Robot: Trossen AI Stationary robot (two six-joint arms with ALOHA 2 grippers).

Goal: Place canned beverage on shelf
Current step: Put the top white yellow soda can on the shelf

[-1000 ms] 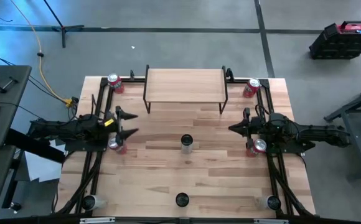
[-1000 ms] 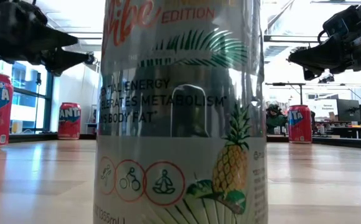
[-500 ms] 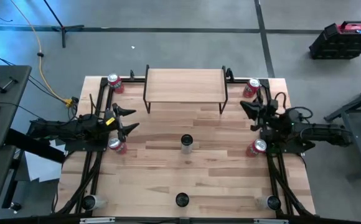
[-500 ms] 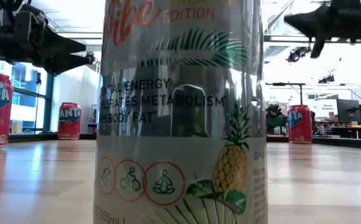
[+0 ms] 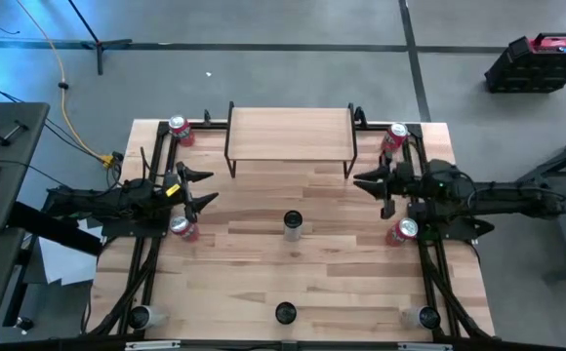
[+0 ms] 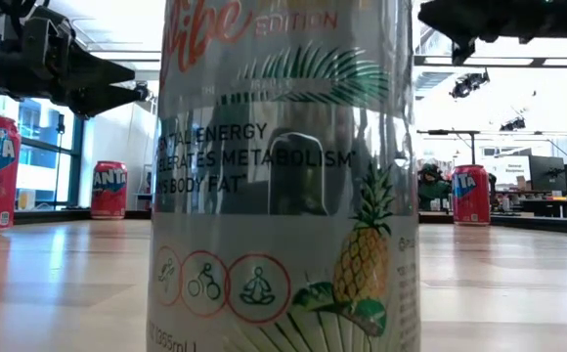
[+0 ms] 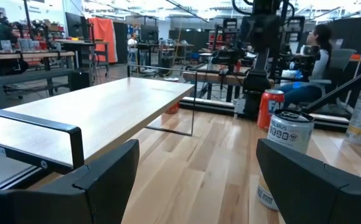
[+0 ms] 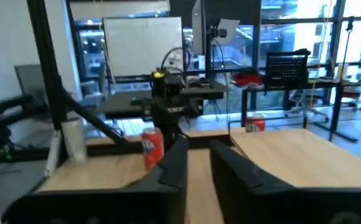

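Observation:
The shelf [image 5: 290,135], a light wood top on thin black legs, stands at the table's far middle with nothing on it. A silver can [image 5: 293,225] stands upright at the table's centre. One red can [image 5: 181,227] stands beside my left arm and one [image 5: 401,232] beside my right. My left gripper [image 5: 201,190] hangs open left of the shelf, pointing level toward the table's right. My right gripper [image 5: 369,187], raised high on the right side, points level toward the table's left. Its fingers [image 8: 168,163] stand a narrow gap apart with nothing between them.
Two more red cans [image 5: 180,130] [image 5: 392,137] stand at the far corners beside the shelf. Three cans line the near edge; the middle one [image 6: 283,176] fills the low view. Black arm frames [image 5: 151,253] run along both table sides. Bare wood lies in front of the shelf.
My right gripper has risen well above the table and gone a little toward the far edge, staying level. My left gripper and all cans have kept their places.

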